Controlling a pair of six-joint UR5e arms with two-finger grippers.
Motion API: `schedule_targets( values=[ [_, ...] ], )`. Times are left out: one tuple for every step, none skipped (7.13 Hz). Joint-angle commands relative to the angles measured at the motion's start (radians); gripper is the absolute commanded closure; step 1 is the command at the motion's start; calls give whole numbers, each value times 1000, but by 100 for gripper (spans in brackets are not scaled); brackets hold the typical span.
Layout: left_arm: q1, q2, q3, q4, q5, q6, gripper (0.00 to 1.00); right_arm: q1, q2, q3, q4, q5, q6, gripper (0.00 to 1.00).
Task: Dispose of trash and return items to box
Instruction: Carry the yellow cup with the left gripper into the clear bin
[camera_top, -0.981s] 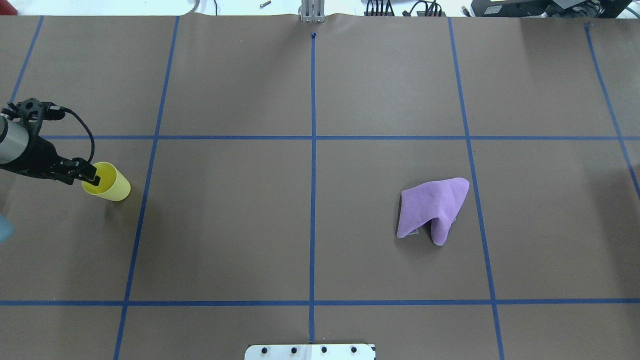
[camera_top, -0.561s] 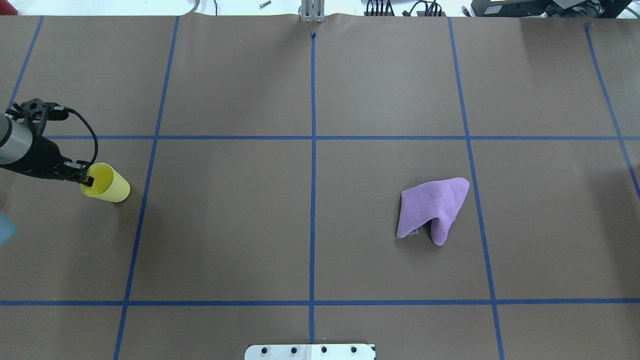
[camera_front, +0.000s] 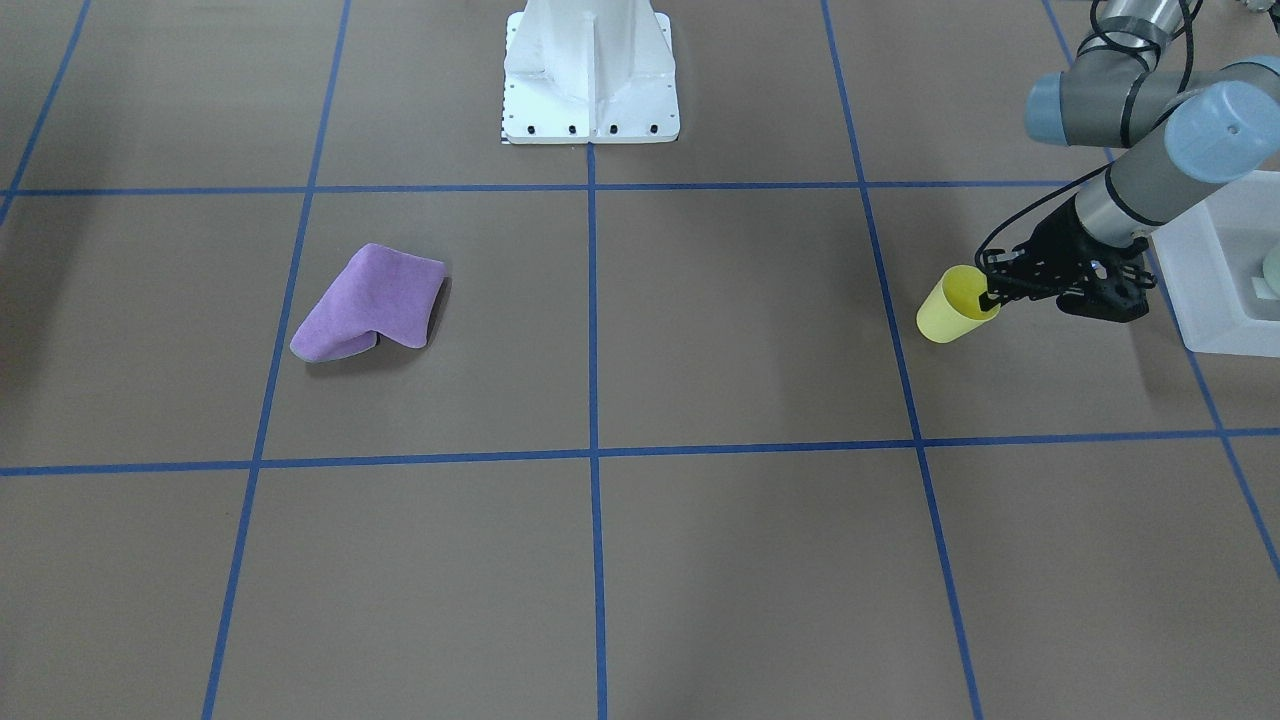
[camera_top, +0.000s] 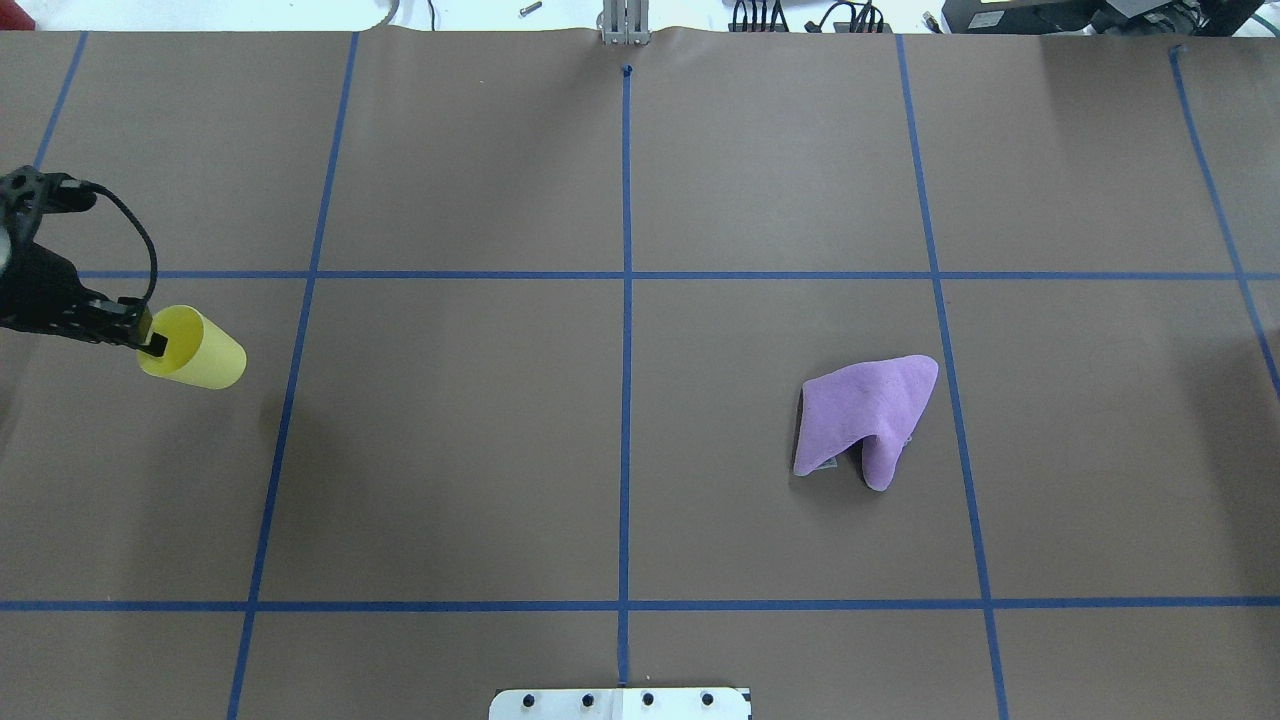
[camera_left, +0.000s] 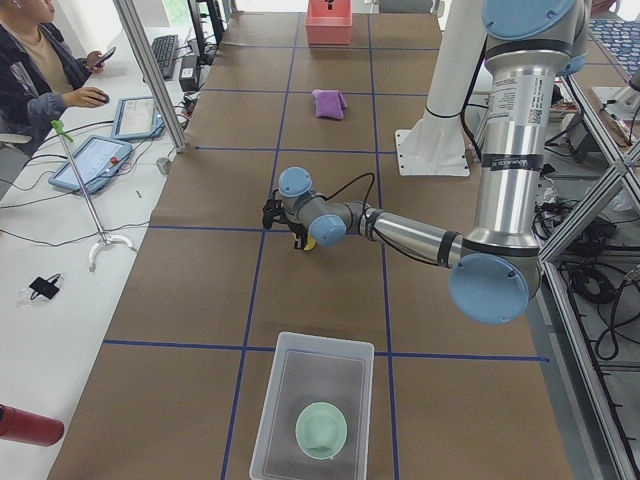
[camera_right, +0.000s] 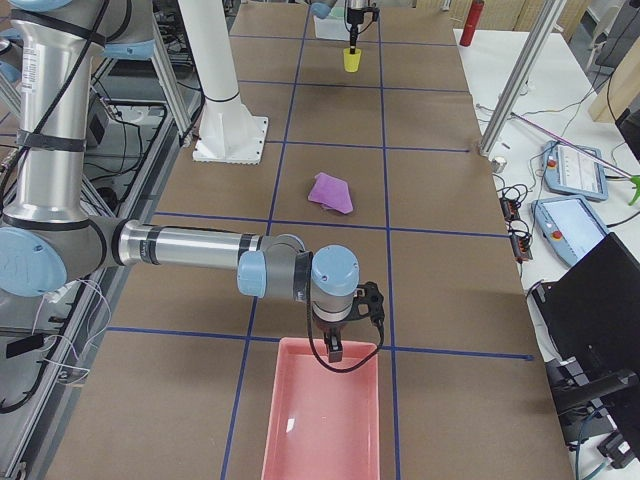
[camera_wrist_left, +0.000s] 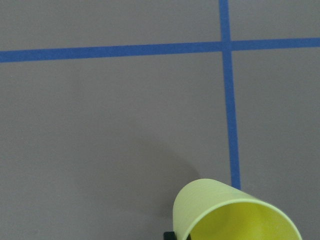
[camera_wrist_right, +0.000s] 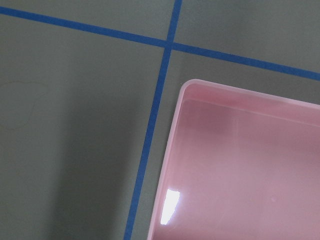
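Now, cup: yellow tapered plastic cup (camera_top: 200, 352), tilted, near the left end of the brown table (camera_top: 450, 450).
Left gripper (camera_top: 148, 338): pinched onto the cup's rim, one finger (camera_top: 156, 346) inside.
Right gripper (camera_right: 334, 350): above pink tray's (camera_right: 320, 430) edge; opening cannot be told.
Box: frosted translucent bin (camera_left: 318, 370) nearby, holding mint-green bowl (camera_left: 321, 430).
Room: purple cloth (camera_top: 865, 420) well apart.

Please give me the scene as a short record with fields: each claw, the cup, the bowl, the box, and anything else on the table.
left claw: shut on the rim of the yellow cup, one finger inside it
yellow cup: tilted, seems lifted off the table, not yet in the box
box: at the table's end on the robot's left, open top
bowl: inside the box
right claw: above one end of the pink tray; open or shut cannot be told
purple cloth: crumpled on the table, apart from both arms
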Motion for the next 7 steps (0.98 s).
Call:
schedule_targets(
  values=[
    [-170,66,0,53,-50,247,100,0,1,0,0,0,1,0],
    [-281,70,4,175,-50,471,100,0,1,0,0,5,1,0],
    [-394,67,5,353,-41,710,100,0,1,0,0,8,1,0],
    [-482,58,40,464,-26,925,100,0,1,0,0,8,1,0],
    [-547,55,113,466,-13,1051,100,0,1,0,0,8,1,0],
    [-596,57,184,457,-13,1132,100,0,1,0,0,8,-1,0],
    [-624,58,230,453,-15,1195,100,0,1,0,0,8,-1,0]
  ],
)
